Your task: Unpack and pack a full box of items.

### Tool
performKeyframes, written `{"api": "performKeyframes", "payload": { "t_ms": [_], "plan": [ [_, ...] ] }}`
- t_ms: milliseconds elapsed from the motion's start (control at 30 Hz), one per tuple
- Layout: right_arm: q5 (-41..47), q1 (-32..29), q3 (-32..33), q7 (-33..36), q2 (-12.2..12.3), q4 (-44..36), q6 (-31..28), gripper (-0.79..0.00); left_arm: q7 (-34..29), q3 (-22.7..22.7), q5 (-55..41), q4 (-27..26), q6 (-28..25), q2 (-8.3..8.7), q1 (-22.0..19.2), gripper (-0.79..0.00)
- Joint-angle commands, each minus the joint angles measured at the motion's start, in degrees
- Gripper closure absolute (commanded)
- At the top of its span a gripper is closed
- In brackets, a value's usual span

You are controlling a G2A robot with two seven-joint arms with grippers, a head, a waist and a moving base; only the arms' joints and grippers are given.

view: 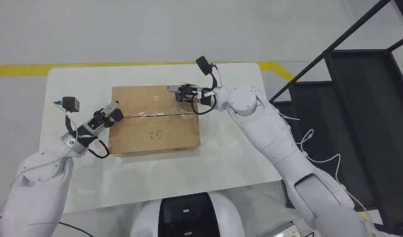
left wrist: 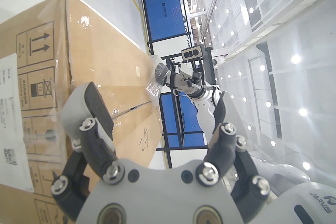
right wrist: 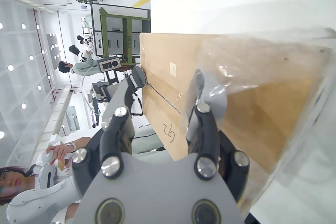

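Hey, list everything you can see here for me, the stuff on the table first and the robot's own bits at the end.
Brown cardboard box: one, brown, closed, middle of the table, handwriting on top.
Clear packing tape: one strip, transparent, along the box's top seam, loose end lifted at the far right corner.
Small white sticker: one, white, on the box's top.
White table: one, white, under the box.
Yellow floor line: one, yellow, beyond the table.
Black metal stairs: one set, black, on the robot's right.
Left gripper: one, grey and black, open, at the box's left end by the seam.
Right gripper: one, grey and black, open, at the box's far right corner, tape clinging to it.
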Motion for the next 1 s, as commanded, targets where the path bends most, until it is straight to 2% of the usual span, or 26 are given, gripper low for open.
{"api": "performKeyframes", "payload": {
  "t_ms": [0,233,367,500,700,833,967],
  "plan": [
    [-0.3,-0.4,0.3,0.1,0.1,-0.6,0.2,0.0,-0.1,0.1,0.1,-0.1,0.1,0.01,-0.1,-0.785],
    [-0.3,-1.7,0.0,1.8,0.3,-4.2,0.1,0.0,1.0,-0.1,0.3,-0.1,-0.1,0.05,0.0,-0.785],
    [-0.7,-2.0,-1.0,2.4,0.2,-5.5,0.4,0.0,1.1,-1.4,-1.7,-0.9,-2.0,0.14,0.8,-0.785],
    [-1.2,-1.8,-2.3,1.7,-0.2,-4.8,0.5,0.0,0.1,-4.1,-5.3,-1.8,-4.3,0.39,2.2,-0.785],
    [-1.3,-1.3,-3.3,1.2,-0.5,-4.5,-0.5,0.0,4.7,-8.5,-6.6,-1.4,-4.8,0.6,4.4,-0.785],
    [-1.6,-1.0,-3.7,2.1,-0.6,-4.3,-1.5,0.0,6.5,-8.5,-5.8,1.0,-3.0,0.56,3.2,-0.785],
    [-3.3,-0.6,-4.8,3.2,-0.7,-3.9,-1.8,0.0,6.9,-5.5,-3.6,4.4,-0.9,0.29,0.2,-0.785]
  ]
}}
